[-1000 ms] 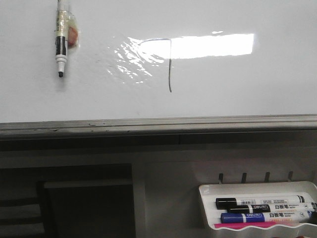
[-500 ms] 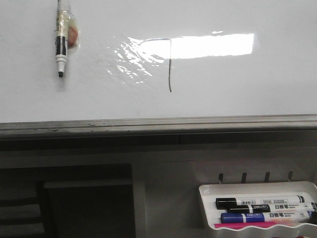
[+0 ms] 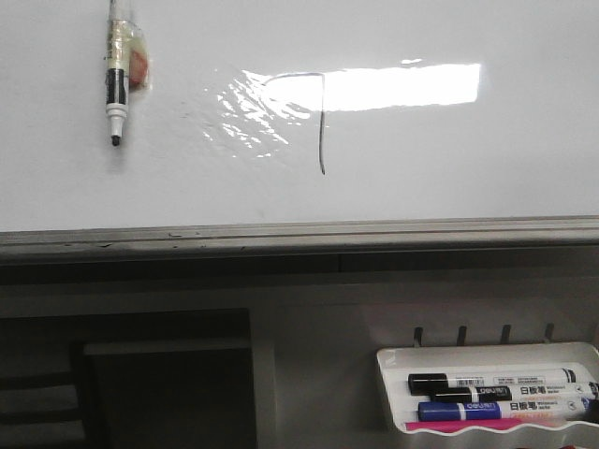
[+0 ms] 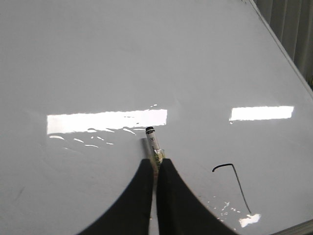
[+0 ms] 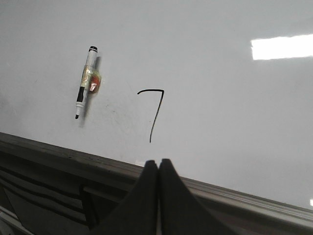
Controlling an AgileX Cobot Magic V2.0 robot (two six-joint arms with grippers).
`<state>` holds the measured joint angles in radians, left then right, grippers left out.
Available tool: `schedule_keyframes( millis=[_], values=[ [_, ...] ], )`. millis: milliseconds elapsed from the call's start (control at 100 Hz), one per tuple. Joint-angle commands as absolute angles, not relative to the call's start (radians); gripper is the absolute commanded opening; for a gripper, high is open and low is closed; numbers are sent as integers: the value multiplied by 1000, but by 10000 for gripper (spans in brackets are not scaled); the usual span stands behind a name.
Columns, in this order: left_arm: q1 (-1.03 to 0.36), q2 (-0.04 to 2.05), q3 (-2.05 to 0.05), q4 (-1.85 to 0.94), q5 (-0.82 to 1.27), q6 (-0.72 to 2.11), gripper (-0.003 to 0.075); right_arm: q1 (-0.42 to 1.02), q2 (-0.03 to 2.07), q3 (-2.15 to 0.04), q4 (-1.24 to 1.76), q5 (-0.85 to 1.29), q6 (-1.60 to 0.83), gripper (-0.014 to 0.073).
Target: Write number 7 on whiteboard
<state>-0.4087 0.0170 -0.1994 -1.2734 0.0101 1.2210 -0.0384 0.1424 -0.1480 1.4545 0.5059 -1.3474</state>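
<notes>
1. Right gripper (image 5: 158, 166): jaws together, empty, low before the board edge.
2. Left gripper (image 4: 155, 164): jaws together, empty, away from the marker (image 3: 115, 89); marker axis vertical, tip down.
3. Number 7 (image 3: 318, 122) looks complete on the whiteboard (image 3: 449, 168), to the marker's right; left arm nearer.

Below the board's edge runs a pale grey wall panel (image 3: 309, 299), dim and in shadow. At lower left sits a dark recess (image 3: 140, 383) with a lighter grey slab inside. At lower right a white marker tray (image 3: 487, 354) hangs on four small hooks (image 3: 460, 333), holding black and blue markers (image 3: 501, 398). Vertical grey slats (image 4: 288, 24) show in the left wrist view.
</notes>
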Motion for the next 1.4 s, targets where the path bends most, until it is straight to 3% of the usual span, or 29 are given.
schedule_keyframes(
  millis=[0,130,230,520,820,1390],
  values=[
    [-393,39,-228,-981,-7,959,-20,-45,151,-172,1499,491,-1360,-53],
    [-324,52,-228,-413,24,431,-20,-45,151,-172,1499,491,-1360,-53],
    [-264,56,-216,-228,69,231,-20,-45,151,-172,1499,491,-1360,-53],
    [-122,41,-82,-69,-33,91,-20,-45,151,-172,1499,491,-1360,-53],
    [-4,-36,39,-107,-25,91,-20,-45,151,-172,1499,491,-1360,-53],
    [0,-34,35,-107,-19,91,-20,-45,151,-172,1499,491,-1360,-53]
  ],
)
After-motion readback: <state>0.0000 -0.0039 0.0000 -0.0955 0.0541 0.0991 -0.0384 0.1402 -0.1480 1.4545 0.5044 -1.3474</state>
